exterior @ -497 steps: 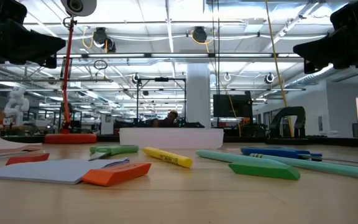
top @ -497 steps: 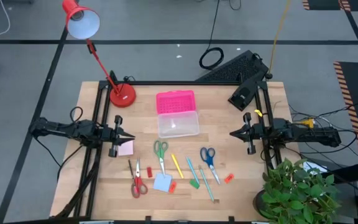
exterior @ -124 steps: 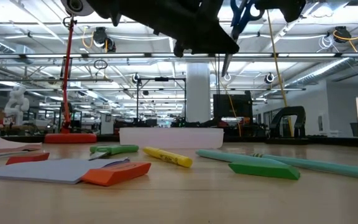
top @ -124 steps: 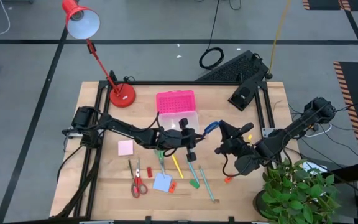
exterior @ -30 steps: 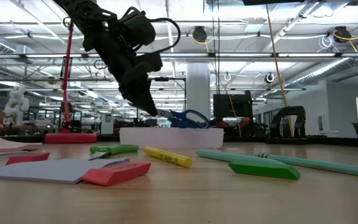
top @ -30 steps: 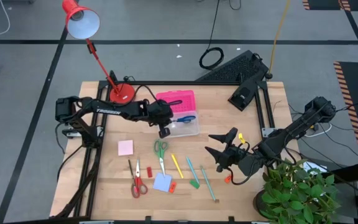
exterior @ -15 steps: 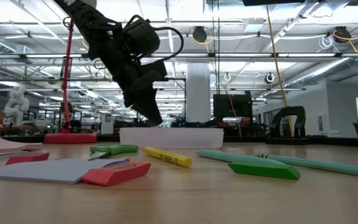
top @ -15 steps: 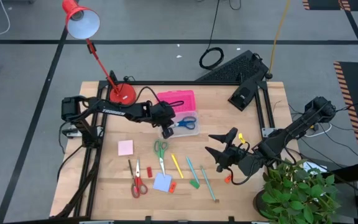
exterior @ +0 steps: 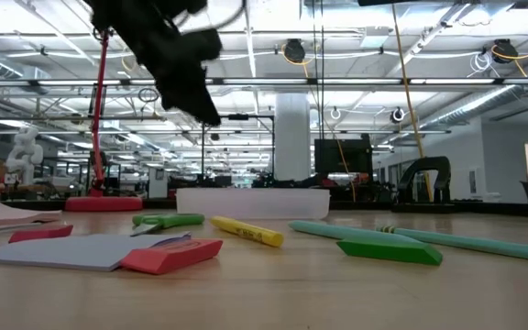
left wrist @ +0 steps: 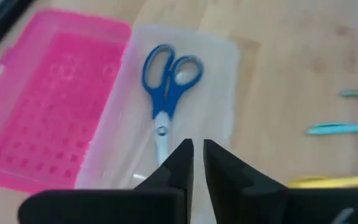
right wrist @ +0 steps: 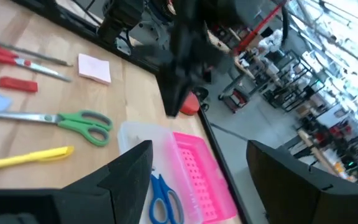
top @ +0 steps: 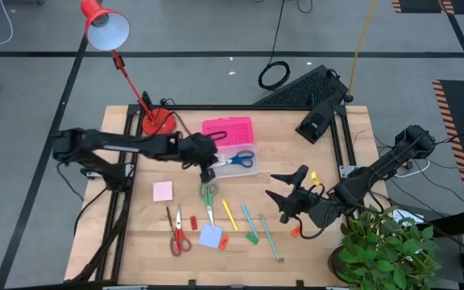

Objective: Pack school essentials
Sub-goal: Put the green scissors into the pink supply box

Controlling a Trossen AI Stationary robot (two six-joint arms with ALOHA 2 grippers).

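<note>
text: none legible; labels: none; brands: none; numbers: none; signs: none

red desk lamp standing at table's far-left corner, clear box with pink lid sitting mid-far edge, plant crowding near-right corner

Left gripper over edge of box.

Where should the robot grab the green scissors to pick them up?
Probably from straight above, at the middle of the green scissors, where handles meet blades. They lie flat on the table, loops toward the box, blades pointing away, so fingers can close across that narrow part. The left gripper is nearest, just by the loops.
</note>
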